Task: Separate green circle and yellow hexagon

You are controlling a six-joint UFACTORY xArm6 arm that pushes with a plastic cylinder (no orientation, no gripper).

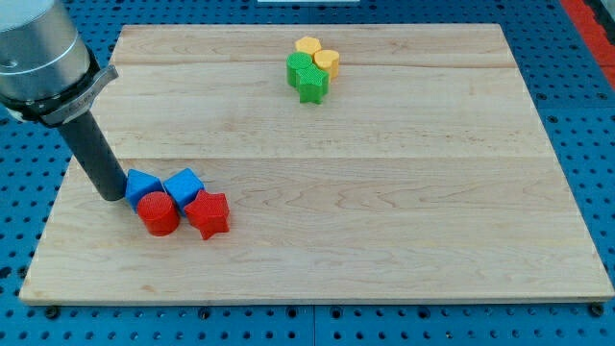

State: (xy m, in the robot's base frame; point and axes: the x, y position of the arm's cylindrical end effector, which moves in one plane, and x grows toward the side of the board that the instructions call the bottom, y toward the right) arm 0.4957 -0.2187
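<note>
The green circle (pixel 300 67) lies near the view's top, a little left of centre. The yellow hexagon (pixel 307 45) touches it from above. A second, rounded yellow block (pixel 328 62) touches the green circle on the right, and a green star (pixel 312 87) touches it from below. The four form one tight cluster. My tip (pixel 113 196) is far away at the view's lower left, touching the left side of a blue block (pixel 142 184).
Beside that blue block are a blue cube (pixel 183 185), a red cylinder (pixel 158 213) and a red star (pixel 208 213), packed together. The wooden board (pixel 384 211) lies on a blue perforated table. The arm's grey body fills the view's top left corner.
</note>
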